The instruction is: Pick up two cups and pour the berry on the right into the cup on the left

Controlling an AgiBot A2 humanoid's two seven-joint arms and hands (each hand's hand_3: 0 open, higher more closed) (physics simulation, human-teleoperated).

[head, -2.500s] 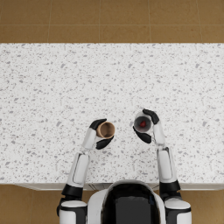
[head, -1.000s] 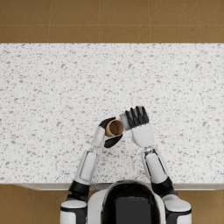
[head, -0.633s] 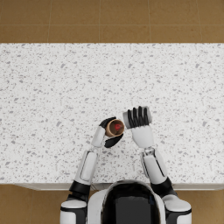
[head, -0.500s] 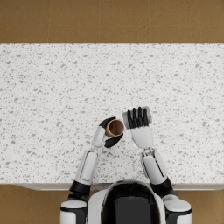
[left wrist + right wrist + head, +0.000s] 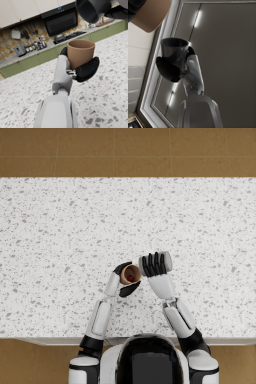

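Note:
My left hand [image 5: 125, 283] grips a brown cup [image 5: 131, 274] upright above the speckled counter [image 5: 60, 228]; a red berry [image 5: 130, 277] lies inside it. Right beside it, my right hand [image 5: 154, 265] holds a grey cup [image 5: 166, 261] tipped on its side, mouth toward the brown cup. In the left wrist view the brown cup [image 5: 80, 53] sits in my left hand [image 5: 85, 70], and the grey cup [image 5: 92, 10] hangs tilted above it. In the right wrist view my right hand [image 5: 169, 70] wraps the grey cup [image 5: 175, 53], with the brown cup [image 5: 151, 13] near its mouth.
The counter's front edge [image 5: 50, 340] runs just before my body. A brown tiled floor [image 5: 125, 150] lies beyond the counter's far edge. In the left wrist view, kitchen cabinets and an oven [image 5: 60, 21] stand in the background.
The two cups came together from apart, and my right hand rolled the grey cup onto its side toward the brown cup. A red berry now shows in the brown cup.

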